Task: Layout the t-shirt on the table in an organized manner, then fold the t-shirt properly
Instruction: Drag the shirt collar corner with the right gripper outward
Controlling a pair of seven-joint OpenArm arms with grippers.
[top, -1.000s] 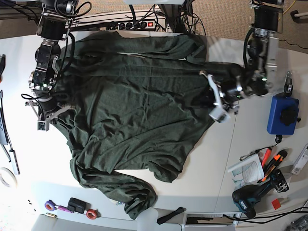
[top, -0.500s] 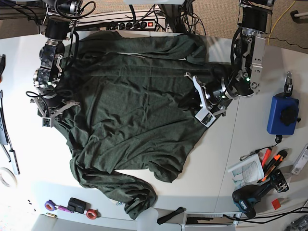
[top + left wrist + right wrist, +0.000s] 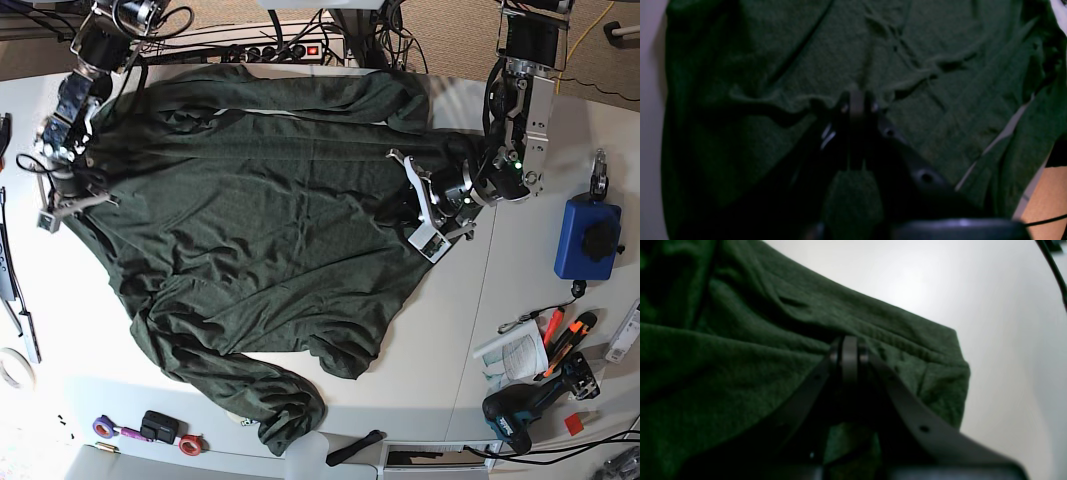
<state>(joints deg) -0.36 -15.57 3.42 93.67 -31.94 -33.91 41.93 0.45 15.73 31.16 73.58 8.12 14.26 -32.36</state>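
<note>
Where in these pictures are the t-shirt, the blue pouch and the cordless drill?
t-shirt (image 3: 270, 220): base view, middle of the body panel.
blue pouch (image 3: 578, 250): base view, its lower left face.
cordless drill (image 3: 520, 408): base view, its dark body.

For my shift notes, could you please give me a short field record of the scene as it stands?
garment: t-shirt, spread but wrinkled, one sleeve bunched at the near edge
surface: table
left claw: shut on the t-shirt
right claw: shut on the t-shirt's edge
beside: blue pouch
folding: not yet begun
</note>
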